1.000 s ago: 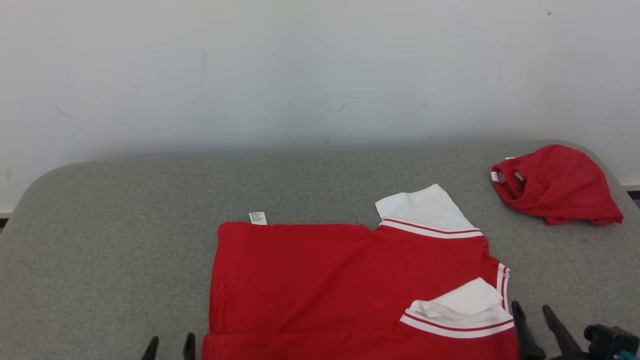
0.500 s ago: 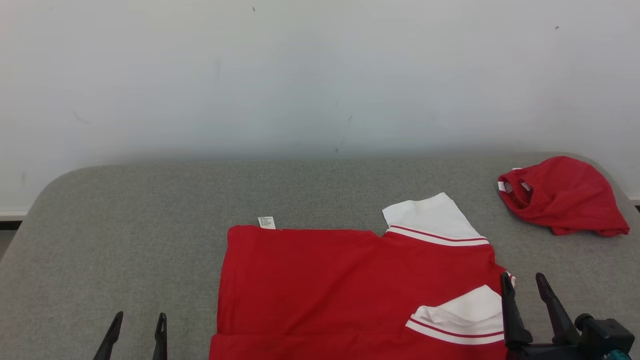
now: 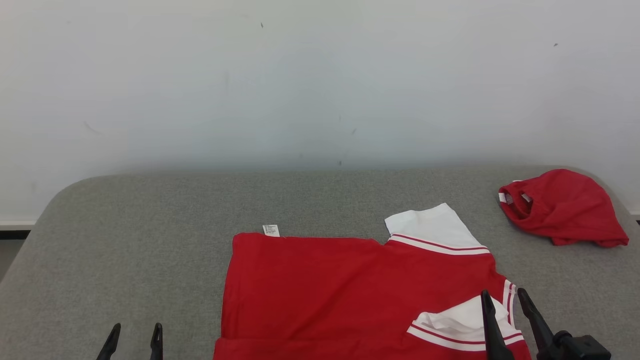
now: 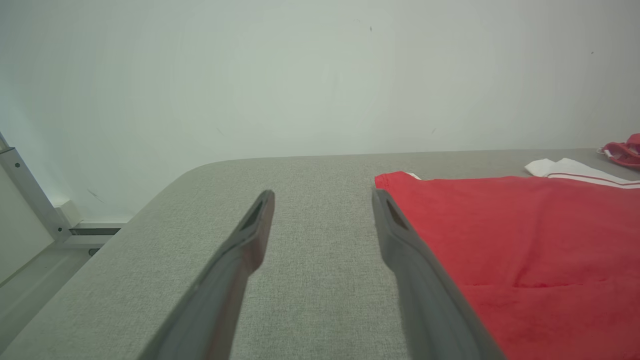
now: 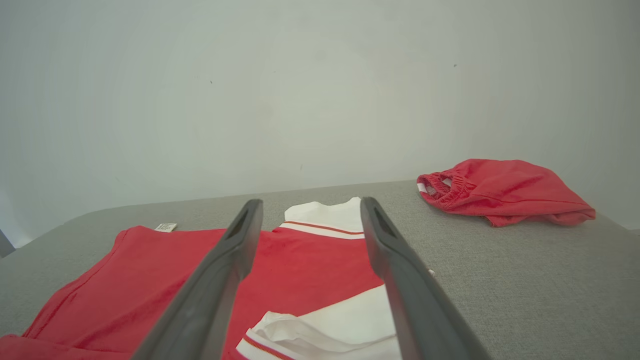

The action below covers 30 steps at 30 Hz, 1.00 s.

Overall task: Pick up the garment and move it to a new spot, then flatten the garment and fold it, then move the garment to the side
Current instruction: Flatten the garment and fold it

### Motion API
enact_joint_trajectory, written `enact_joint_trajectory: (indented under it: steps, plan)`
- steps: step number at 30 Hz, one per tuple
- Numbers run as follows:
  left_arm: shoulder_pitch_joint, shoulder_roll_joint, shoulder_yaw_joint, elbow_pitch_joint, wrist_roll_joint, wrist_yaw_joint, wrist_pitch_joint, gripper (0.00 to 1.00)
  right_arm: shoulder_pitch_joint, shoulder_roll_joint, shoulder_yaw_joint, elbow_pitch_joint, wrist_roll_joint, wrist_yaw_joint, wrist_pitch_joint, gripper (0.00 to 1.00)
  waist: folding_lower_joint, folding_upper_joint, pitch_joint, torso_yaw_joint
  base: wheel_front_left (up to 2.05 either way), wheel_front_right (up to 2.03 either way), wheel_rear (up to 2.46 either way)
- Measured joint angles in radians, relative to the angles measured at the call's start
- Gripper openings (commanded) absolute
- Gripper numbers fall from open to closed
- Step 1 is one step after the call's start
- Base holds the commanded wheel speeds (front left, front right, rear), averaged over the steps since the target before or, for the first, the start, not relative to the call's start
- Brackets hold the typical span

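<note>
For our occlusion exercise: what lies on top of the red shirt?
A folded-over white sleeve lies on the red shirt, near the right gripper. Whatever is beneath that sleeve, and under the shirt, is covered.

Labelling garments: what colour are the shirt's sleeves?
White sleeves with a thin red stripe; clearest in the head view.

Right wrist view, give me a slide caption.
Open right gripper poised over red-and-white shirt on grey table, crumpled red garment beyond.

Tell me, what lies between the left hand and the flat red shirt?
In the head view, a bare stretch of grey table separates the left hand from the edge of the red shirt; nothing lies on it.
</note>
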Motion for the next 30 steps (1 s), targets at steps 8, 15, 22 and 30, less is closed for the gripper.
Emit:
enact_joint_trajectory:
  steps: [8,15,22,30]
  plan:
    - [-0.021,0.003,-0.018,0.016,-0.029,-0.002,0.024,1.0,0.002,0.014,0.001,0.033,-0.023,0.0,0.005,1.0,0.0,0.0,0.002,-0.012,0.0,0.0,0.0]
    - [-0.032,0.013,-0.031,0.039,-0.039,-0.002,0.027,1.0,0.004,0.014,-0.011,0.055,-0.03,0.0,0.006,1.0,0.0001,0.0001,0.01,-0.026,0.0,0.0,0.0]
    - [-0.05,0.016,-0.034,0.049,-0.054,-0.002,0.035,1.0,0.004,0.015,-0.016,0.059,-0.032,0.0,0.008,1.0,0.0001,0.0001,0.018,-0.038,0.0,0.0,0.0]
    - [-0.17,0.058,-0.052,0.11,-0.111,-0.011,0.082,1.0,-0.092,-0.021,-0.008,0.082,-0.014,0.0,0.039,1.0,0.0001,0.0001,0.041,-0.046,0.0,0.0,0.0]
